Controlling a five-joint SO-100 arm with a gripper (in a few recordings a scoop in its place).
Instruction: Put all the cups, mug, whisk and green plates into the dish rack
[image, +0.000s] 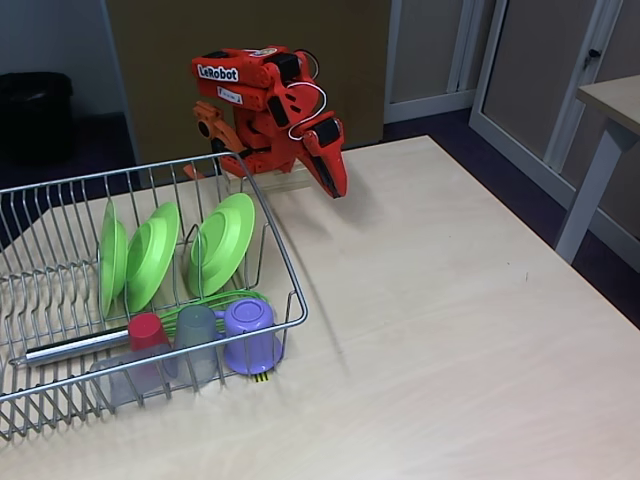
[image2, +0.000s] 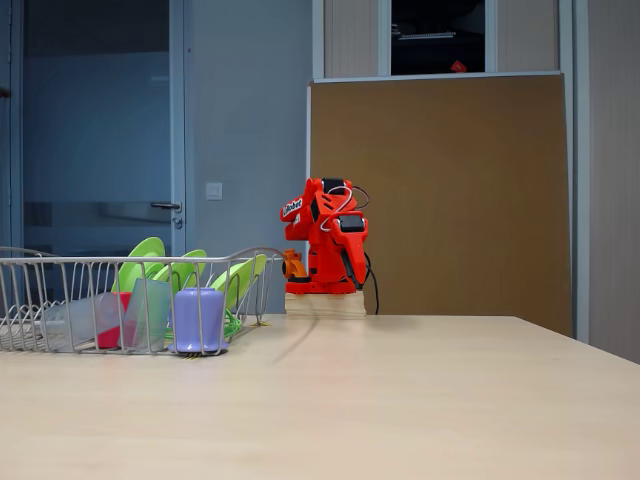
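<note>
Work looks finished, or very nearly: every item the task names appears to sit inside the dish rack (image: 60, 190), and the worktop (image: 450, 330) beside it lies bare, so I judge that no further pick is called for beyond the arm resting where it is.

Going from left to right in the fixed view from above, the rack holds three green plates (image: 150, 255) standing on edge between the prongs in the back row. In front of them the whisk (image: 70, 346) lies flat, its silver handle pointing left and its green wires running under the cups. Along the front wall sit a grey cup (image: 125, 380) on its side, the red cup (image: 146, 330), a second grey cup (image: 196, 335) and then the purple mug (image: 250, 335), mouth down, at the right front corner.

Behind the rack's right end the orange arm is folded back on its base, its hand (image: 333, 182) pointing down above the worktop, holding nothing; its jaws are closed.
</note>
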